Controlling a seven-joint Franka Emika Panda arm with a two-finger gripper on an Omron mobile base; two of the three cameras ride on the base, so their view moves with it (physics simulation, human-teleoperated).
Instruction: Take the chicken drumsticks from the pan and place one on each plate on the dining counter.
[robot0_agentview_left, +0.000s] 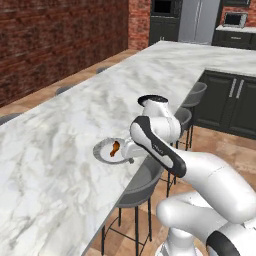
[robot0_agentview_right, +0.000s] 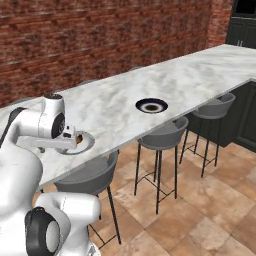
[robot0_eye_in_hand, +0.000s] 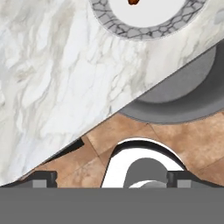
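Gripper: the two small dark fingertips of the two-finger gripper (robot0_eye_in_hand: 111, 179) are seen spread wide apart at the bottom of the hand view; nothing is held between them and nothing is touched.
Arm pose: the white jointed arm (robot0_agentview_left: 165, 145) is bent forward from the base, its wrist lying low beside the near edge of the counter, just beside the grey plate. In the right base view the wrist (robot0_agentview_right: 52, 122) partly covers that plate.
Chicken drumstick: one small orange-brown club-shaped drumstick (robot0_agentview_left: 115, 148) is seen lying on the grey plate; a dark sliver of it shows at the top edge of the hand view (robot0_eye_in_hand: 133, 2).
Grey plate: the round shallow light grey plate with a pale centre (robot0_agentview_left: 101, 151) is set on the counter close to its near edge; its rim carries a crackled grey pattern (robot0_eye_in_hand: 131, 31).
Dark plate: the round shallow dark plate with a light ring around a dark centre (robot0_agentview_right: 151, 105) is set further along the same counter, well apart from the grey plate; nothing is seen on it.
Dining counter: the long white-grey veined marble slab (robot0_agentview_left: 65, 130) is smooth and glossy.
Stools: round grey seats on thin dark metal legs (robot0_agentview_right: 162, 136) are tucked under the counter's edge.
Floor: brown stone-like tiles (robot0_agentview_right: 200, 210).
Wall: red-brown brick (robot0_agentview_right: 100, 35).
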